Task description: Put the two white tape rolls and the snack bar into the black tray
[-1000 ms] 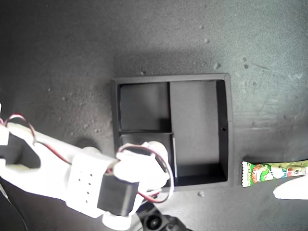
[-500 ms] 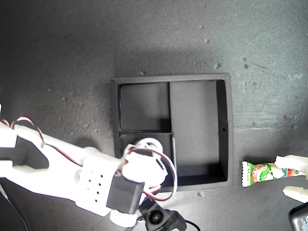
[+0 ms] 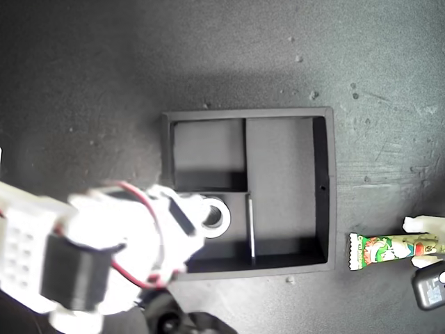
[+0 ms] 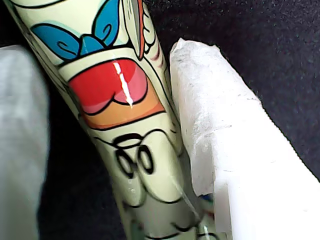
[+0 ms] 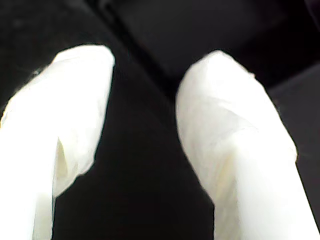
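The black tray [image 3: 327, 174] sits mid-scene. One white tape roll [image 3: 216, 214] lies flat in its small compartment nearest the exterior view's lower left; the other roll is out of view. My second gripper [image 3: 189, 220] [image 5: 145, 100] is just beside that roll, open, with nothing between its fingers [image 5: 235, 130]. The snack bar [image 3: 389, 248] [image 4: 130, 125] lies on the dark surface right of the tray in the exterior view. My first gripper [image 3: 419, 243] [image 4: 107, 47] is shut on the bar's far end, with one finger [image 4: 225, 150] pressed against the wrapper.
A dark foam mat [image 3: 208, 56] covers the whole surface. The second arm's white body and black motor [image 3: 69, 271] fill the exterior view's lower left, overlapping the tray's corner. The tray's other small compartment [image 3: 208, 153] and its large one [image 3: 281, 181] hold nothing.
My second gripper has let go of the tape roll, left in the compartment, and drawn back toward the exterior view's left. My first gripper's fingers have closed in around the snack bar.
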Robot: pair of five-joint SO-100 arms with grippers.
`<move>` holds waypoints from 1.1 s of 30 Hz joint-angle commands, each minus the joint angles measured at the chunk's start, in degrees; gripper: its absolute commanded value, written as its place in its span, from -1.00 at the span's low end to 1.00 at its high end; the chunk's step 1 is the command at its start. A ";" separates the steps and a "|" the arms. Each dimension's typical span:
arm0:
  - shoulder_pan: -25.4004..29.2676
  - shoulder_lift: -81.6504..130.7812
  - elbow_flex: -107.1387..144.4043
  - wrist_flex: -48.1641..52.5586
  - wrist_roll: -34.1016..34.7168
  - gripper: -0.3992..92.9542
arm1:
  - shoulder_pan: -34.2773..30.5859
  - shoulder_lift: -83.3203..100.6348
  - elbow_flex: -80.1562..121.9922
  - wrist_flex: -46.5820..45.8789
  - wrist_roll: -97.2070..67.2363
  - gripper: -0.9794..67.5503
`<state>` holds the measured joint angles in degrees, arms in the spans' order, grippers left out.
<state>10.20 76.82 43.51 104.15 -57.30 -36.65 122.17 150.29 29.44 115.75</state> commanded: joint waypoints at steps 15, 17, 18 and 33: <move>18.98 35.68 68.64 -32.96 -19.51 -0.62 | 9.58 8.61 -14.68 21.97 31.55 -0.98; 19.60 33.40 68.12 -33.22 -19.60 -0.62 | 10.81 8.61 -13.71 20.30 33.49 -0.98; 19.69 32.78 68.12 -33.40 -19.51 -0.62 | 11.69 8.53 -13.71 19.78 33.22 -0.98; 20.21 30.67 69.26 -41.66 -13.45 -0.64 | 21.97 7.73 -30.32 10.37 -53.88 -0.99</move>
<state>29.79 108.11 113.99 64.07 -71.89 -15.56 129.29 124.45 40.69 77.52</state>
